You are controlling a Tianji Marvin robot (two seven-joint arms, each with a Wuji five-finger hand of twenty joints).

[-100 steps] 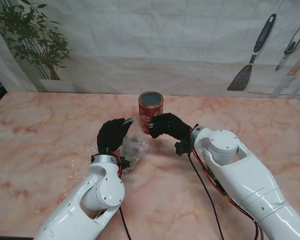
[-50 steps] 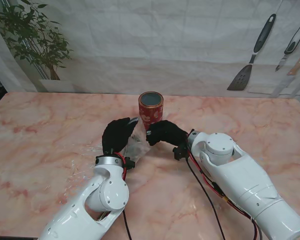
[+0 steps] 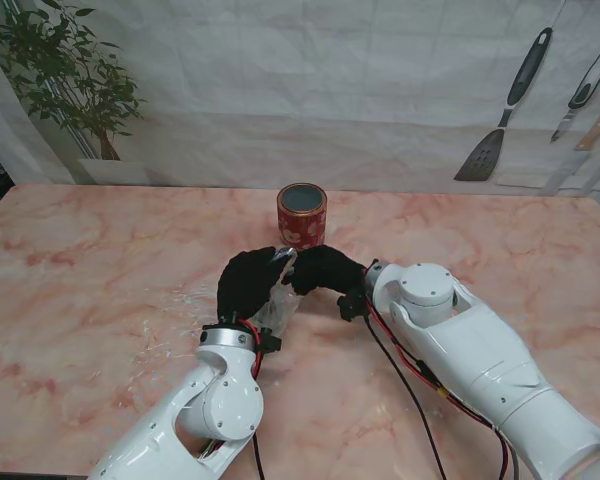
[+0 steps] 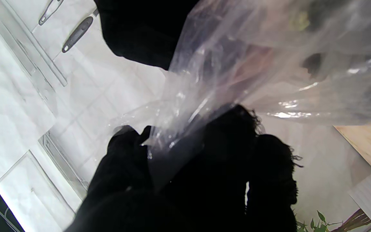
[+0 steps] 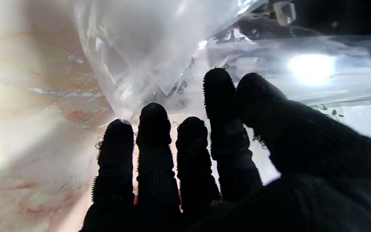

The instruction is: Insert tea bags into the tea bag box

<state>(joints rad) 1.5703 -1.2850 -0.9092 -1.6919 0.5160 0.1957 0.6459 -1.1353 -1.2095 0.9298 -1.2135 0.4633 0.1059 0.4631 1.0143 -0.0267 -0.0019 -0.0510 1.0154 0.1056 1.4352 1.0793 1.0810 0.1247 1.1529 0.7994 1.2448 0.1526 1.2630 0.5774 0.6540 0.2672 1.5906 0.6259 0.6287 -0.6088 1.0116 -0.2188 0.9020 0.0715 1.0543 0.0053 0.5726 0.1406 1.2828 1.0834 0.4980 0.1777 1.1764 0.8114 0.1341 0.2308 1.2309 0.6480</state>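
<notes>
Box (image 3: pixel 302 214), a red open-topped tin, stands on the counter (image 3: pixel 100 260) just beyond both hands. The left robot hand (image 3: pixel 248 283) pinches a clear bag (image 4: pixel 237 64). The right robot hand (image 3: pixel 322 269) meets the bag's top, fingers (image 5: pixel 153 129) extended; grip unclear.

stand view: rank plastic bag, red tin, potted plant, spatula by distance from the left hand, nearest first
1. plastic bag: held in the left hand.
2. red tin: just beyond, farther from me, slightly right.
3. potted plant: far left corner.
4. spatula: on the back wall, far right.
</notes>
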